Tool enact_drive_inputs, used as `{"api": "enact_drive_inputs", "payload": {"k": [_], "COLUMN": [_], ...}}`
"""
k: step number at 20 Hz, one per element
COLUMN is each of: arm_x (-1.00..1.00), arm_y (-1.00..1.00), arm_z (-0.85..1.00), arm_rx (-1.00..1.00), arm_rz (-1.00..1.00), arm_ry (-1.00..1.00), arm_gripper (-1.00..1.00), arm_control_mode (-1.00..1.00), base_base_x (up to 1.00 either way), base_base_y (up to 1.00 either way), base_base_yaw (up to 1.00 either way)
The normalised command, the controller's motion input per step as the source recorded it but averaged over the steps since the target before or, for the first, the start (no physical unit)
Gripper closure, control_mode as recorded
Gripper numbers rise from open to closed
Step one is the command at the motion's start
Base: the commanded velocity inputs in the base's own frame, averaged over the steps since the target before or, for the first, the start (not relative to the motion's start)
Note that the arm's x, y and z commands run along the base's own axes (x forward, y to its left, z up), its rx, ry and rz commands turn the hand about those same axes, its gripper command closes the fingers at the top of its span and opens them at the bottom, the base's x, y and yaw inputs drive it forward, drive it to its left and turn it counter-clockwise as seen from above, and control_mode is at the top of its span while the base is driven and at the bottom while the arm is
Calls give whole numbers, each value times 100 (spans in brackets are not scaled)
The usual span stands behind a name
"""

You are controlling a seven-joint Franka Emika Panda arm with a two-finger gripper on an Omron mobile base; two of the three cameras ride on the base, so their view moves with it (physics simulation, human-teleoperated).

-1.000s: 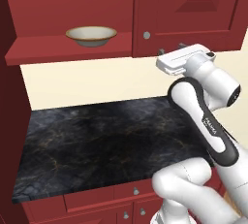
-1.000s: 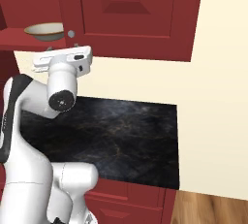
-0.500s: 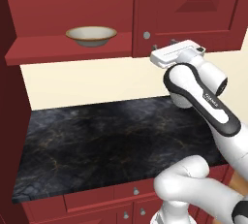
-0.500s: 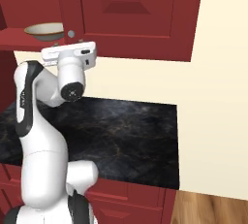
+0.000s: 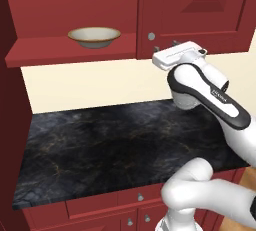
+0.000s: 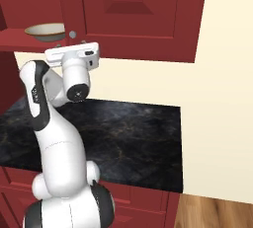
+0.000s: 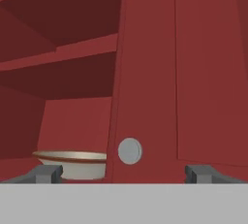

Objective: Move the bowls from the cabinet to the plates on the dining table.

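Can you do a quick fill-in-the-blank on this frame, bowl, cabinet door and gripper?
1. The bowl sits on the cabinet's red ____.
2. The gripper faces the shut cabinet door, and its jaws stand ____.
3. The door's round silver ____ lies between the fingertips in the hand view.
4. The black marble counter lies ____ the cabinet.

Missing words: shelf; open; knob; below
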Motion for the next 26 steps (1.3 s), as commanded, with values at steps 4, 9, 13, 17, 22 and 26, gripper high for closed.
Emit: {"api": "enact_drive_inputs", "payload": {"k": [4, 9, 13, 17, 22, 26], "arm_x": [26, 25, 20, 9, 0, -1], "arm_y": [3, 8, 3, 0, 2, 17], "arm_z": [1, 2, 14, 20, 16, 22], "arm_rx": [0, 0, 0, 0, 0, 0], "arm_rz": [0, 0, 0, 0, 0, 2], "arm_ry": [0, 0, 0, 0, 0, 0], "arm_gripper": [-100, -100, -100, -100, -100, -100], "arm_control_mode": [-100, -100, -100, -100, -100, -100], "base_base_x": [0, 0, 0, 0, 0, 0], "base_base_y": [0, 0, 0, 0, 0, 0], "base_base_yaw": [0, 0, 0, 0, 0, 0]}}
